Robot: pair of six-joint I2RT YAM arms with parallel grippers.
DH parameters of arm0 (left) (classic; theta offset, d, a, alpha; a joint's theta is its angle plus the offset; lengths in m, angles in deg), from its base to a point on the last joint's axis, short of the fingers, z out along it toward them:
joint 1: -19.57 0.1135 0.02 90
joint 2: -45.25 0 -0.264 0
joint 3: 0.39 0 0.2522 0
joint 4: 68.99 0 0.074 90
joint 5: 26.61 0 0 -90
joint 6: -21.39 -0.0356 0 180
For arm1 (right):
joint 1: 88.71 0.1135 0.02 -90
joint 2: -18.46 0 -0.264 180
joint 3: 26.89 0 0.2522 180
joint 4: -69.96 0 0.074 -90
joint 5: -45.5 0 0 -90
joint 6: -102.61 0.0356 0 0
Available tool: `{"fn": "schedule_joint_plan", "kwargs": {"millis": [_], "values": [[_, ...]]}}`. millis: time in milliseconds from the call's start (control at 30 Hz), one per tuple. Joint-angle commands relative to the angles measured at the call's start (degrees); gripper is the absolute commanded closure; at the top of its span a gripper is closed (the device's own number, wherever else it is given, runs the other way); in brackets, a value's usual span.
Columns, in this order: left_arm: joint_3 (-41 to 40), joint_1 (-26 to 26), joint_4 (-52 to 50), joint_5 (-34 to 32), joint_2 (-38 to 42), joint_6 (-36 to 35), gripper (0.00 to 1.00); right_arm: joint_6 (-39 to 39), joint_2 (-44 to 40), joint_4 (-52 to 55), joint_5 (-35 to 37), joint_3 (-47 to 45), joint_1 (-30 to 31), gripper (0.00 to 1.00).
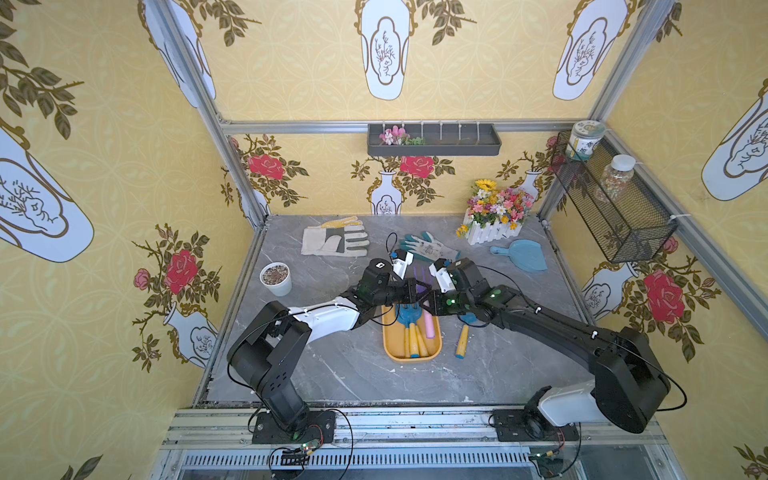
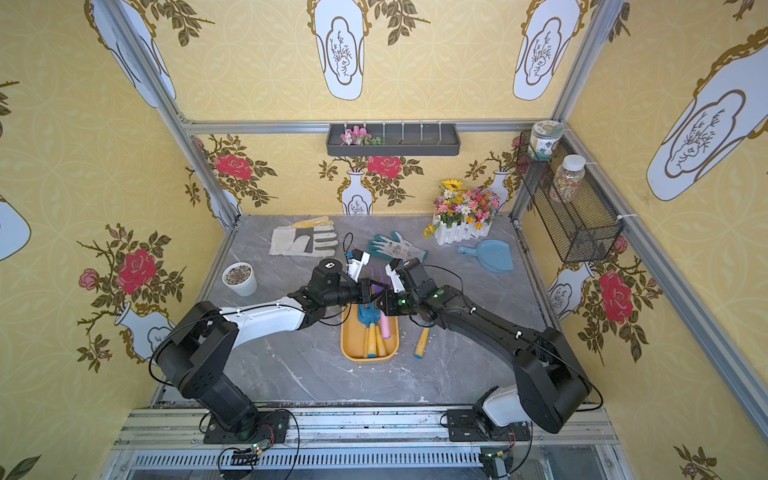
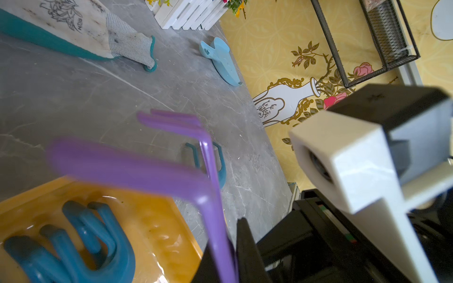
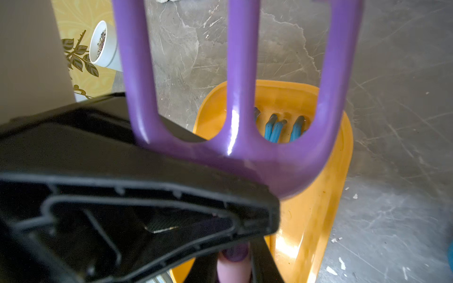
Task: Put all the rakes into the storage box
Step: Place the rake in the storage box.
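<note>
The rake [image 1: 419, 277] has purple tines and a pink handle [image 1: 429, 325]. It hangs over the far end of the storage box [image 1: 390, 353], a shallow yellow-orange tray, with its tines pointing toward the back wall. My left gripper [image 3: 225, 245] is shut on the rake's thin purple neck [image 3: 213, 186]. My right gripper [image 4: 234, 264] is shut on the pink handle [image 4: 232, 272], just behind the purple head [image 4: 242, 152]. Both grippers [image 2: 376, 297] meet above the box [image 2: 348, 349]. Blue tools with yellow handles [image 1: 411, 332] lie inside it.
A yellow-handled tool [image 1: 462, 341] lies on the table just right of the box. A white pot [image 1: 276, 277] stands at the left. Two gloves [image 1: 334, 241], a blue dustpan [image 1: 525, 254] and a flower planter [image 1: 496, 216] sit behind. A black mesh basket [image 1: 615, 199] hangs on the right wall.
</note>
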Motion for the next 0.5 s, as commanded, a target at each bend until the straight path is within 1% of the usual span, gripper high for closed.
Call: {"fn": "schedule_joint_plan", "kwargs": {"millis": [0, 33, 100, 133, 200, 300, 467], "values": [[-1.7, 0.0, -2.4, -2.4, 1.2, -1.8, 1.0, 0.4, 0.2, -4.5, -0.8, 0.1, 0.1, 0.96], [-2.3, 0.0, -2.9, -3.0, 1.9, -2.0, 1.0, 0.4, 0.3, -4.5, -0.7, 0.2, 0.1, 0.89], [-3.6, 0.0, -3.5, -3.9, 3.0, -2.1, 1.0, 0.4, 0.5, -4.6, -0.5, 0.1, 0.1, 0.71], [-4.4, 0.0, -3.8, -4.4, 3.6, -2.2, 1.0, 0.6, 0.6, -4.6, -0.3, 0.1, 0.1, 0.64], [-5.8, 0.0, -4.2, -5.2, 4.6, -2.2, 1.0, 0.9, 0.7, -4.7, 0.2, -0.1, 0.1, 0.56], [-8.1, 0.0, -4.6, -6.4, 6.1, -2.2, 1.0, 0.9, 0.4, -4.7, 0.8, -0.5, 0.1, 0.55], [-10.6, 0.0, -5.6, -7.9, 7.7, -2.2, 1.0, 0.4, -0.1, -4.5, 1.2, -1.2, 0.0, 0.55]]}}
